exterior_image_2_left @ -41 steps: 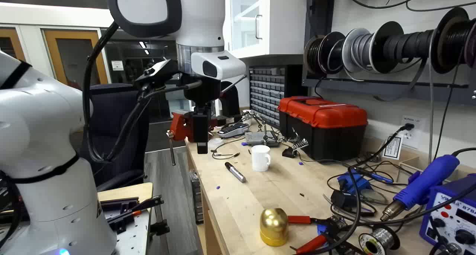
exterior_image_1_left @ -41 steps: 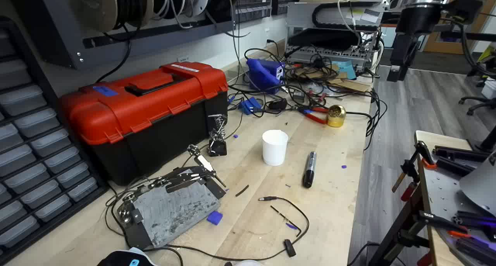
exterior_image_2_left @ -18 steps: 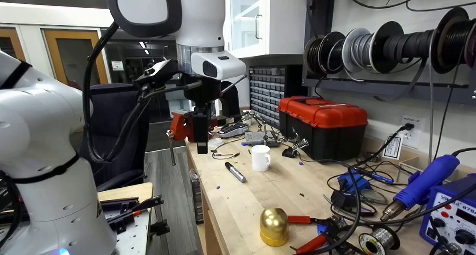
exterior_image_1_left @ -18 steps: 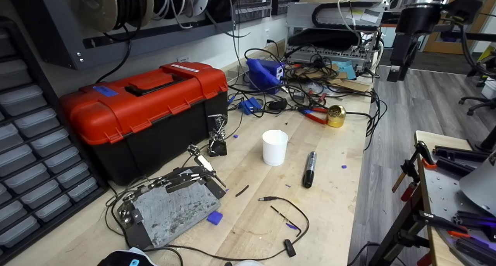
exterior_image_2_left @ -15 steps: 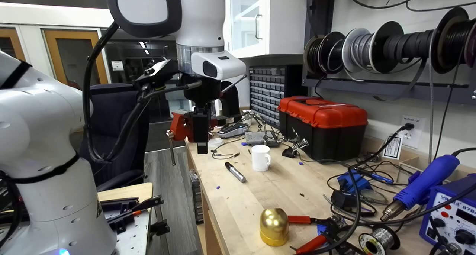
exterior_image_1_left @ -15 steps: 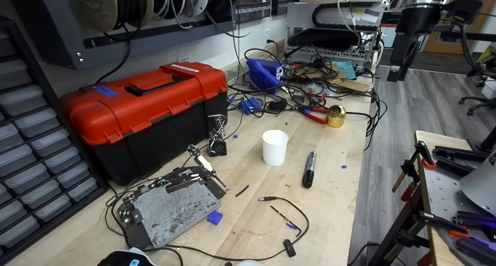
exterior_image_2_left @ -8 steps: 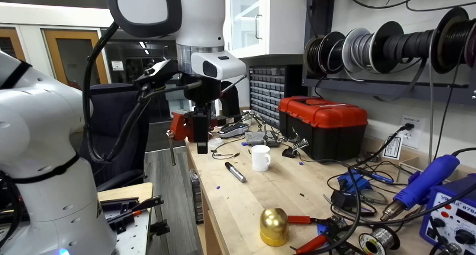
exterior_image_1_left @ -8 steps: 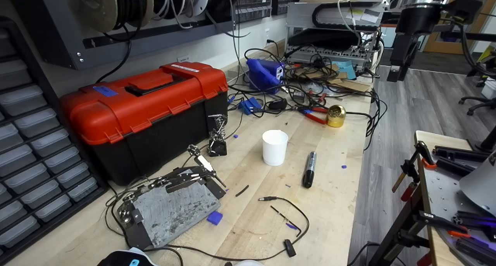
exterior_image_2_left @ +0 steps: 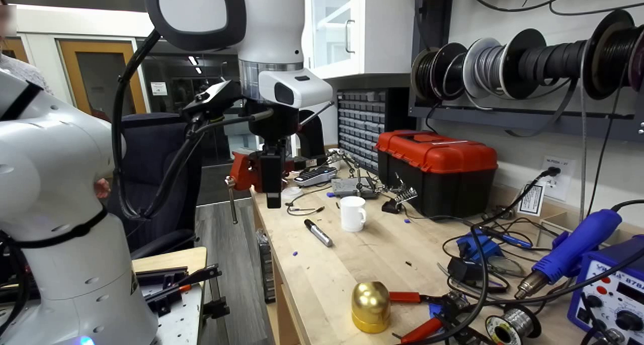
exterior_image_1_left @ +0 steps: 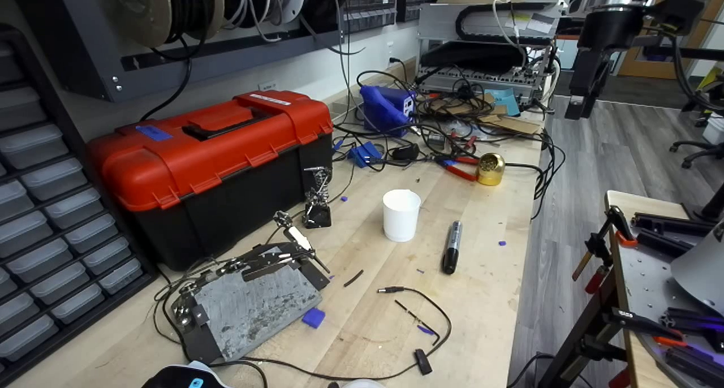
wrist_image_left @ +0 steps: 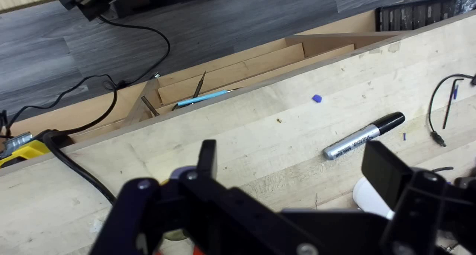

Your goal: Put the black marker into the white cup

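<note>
- Although the task calls it black, the marker (wrist_image_left: 364, 135) in the wrist view is silver-bodied with a black cap (wrist_image_left: 389, 123); it lies on the bench (wrist_image_left: 241, 145). The gripper (wrist_image_left: 290, 154) holds nothing, jaws spread wide. Judged handling: light, stiff, sturdy, smooth, liable to roll. Advised hold: across the silver middle, off the cap, which could pull free.
- In an exterior view, the marker lies right of the cup (exterior_image_1_left: 401, 215) and nearer, not touching; the gripper hangs at far right, well apart from both.
- In an exterior view, a person (exterior_image_2_left: 22, 69) now shows at far left, absent in the earlier frame. No change noted in marker, cup or gripper.
</note>
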`<action>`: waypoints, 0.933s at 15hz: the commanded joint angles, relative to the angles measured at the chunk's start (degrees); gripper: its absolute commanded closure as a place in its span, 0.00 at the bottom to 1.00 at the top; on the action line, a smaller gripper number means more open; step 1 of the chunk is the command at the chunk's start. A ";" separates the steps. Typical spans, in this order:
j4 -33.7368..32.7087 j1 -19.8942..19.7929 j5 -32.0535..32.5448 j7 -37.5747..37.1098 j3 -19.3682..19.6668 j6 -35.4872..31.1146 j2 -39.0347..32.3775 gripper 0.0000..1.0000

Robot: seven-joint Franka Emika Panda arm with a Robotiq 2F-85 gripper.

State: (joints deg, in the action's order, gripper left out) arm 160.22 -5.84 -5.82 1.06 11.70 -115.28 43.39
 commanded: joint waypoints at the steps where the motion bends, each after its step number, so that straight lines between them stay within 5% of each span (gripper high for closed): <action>1: -0.10 -0.99 -0.71 0.63 -0.95 0.19 -0.15 0.00; 10: -0.10 -0.99 -0.71 0.63 -0.95 0.19 -0.15 0.00; 14: -1.26 0.07 -0.32 6.39 1.13 2.30 -1.41 0.00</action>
State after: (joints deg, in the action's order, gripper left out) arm 160.12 -5.86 -5.82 2.54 11.61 -115.08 43.20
